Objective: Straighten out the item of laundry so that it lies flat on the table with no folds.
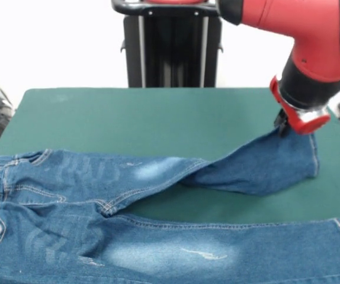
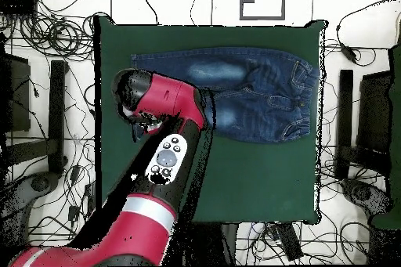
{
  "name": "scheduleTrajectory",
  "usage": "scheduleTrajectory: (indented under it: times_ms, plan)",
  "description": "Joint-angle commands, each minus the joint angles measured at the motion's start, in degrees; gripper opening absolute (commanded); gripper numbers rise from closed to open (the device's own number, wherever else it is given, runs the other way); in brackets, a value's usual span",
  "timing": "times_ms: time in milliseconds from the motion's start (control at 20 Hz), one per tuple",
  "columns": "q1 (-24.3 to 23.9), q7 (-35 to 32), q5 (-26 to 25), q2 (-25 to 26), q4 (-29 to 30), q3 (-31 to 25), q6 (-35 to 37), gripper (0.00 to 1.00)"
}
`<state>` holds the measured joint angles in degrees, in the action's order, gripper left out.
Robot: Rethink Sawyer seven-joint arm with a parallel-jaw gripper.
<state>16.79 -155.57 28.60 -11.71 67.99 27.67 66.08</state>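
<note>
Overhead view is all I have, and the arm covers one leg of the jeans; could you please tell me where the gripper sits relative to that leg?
Observer: In the front view the gripper is right at the hem corner of the jeans' leg nearer the robot. It is gripping the cloth.
Operator: Thank you. Does that hidden leg lie flat?
Observer: No. It is twisted near the knee, and beyond the twist it angles away from the other leg toward the gripper, so a fold remains there.
</note>
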Motion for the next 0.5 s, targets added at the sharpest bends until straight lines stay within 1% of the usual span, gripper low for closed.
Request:
scheduleTrajectory:
  times_ms: [50,200,500]
  plan:
    - [-1.3,-13.14,-1.77,1.68,-4.55,-1.59,7.6,0.0]
    - [-1.69,-13.42,-1.35,1.69,-5.05,-1.96,7.69,0.0]
    - [-2.19,-13.3,-0.58,0.48,-4.04,-2.64,7.2,0.0]
